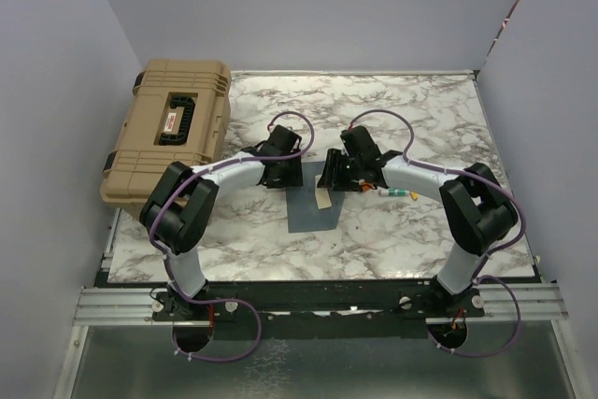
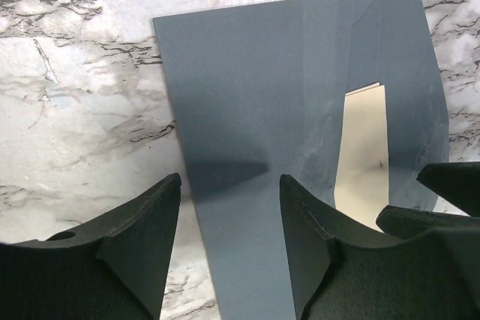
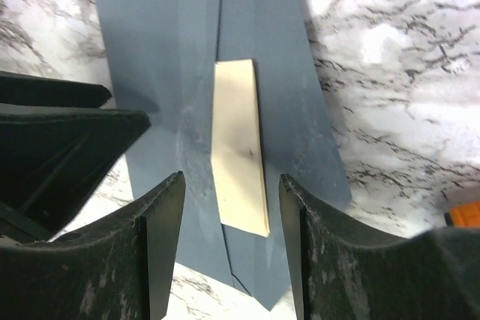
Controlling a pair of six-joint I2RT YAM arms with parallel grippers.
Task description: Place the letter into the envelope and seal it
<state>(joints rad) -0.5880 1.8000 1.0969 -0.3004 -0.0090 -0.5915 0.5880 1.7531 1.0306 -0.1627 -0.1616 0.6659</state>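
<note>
Nearest: bare marble table (image 1: 234, 249), open room along the near side.

Envelope (image 1: 313, 217) lies flat mid-table, long axis running near to far, well in from every table edge.

Letter (image 3: 240, 140): only a narrow cream strip shows. It lies on the envelope with its long axis parallel to the envelope's. One long edge sits against a fold or mouth line. My guess is the rest is tucked inside, but I cannot confirm it.

Right gripper (image 3: 232, 185): jaws well apart, gripping nothing. The strip lies straight below and between the fingers, running away from them. Whether the fingers touch the paper, cannot tell.

Left gripper (image 2: 230, 185): jaws also parted and empty, over the envelope's bare half, with the letter off to its right.

The right arm is the nearer one to the letter.

Room: a pen (image 1: 397, 193) lies just right of the right gripper. A tan case (image 1: 168, 137) sits far left, well apart.
</note>
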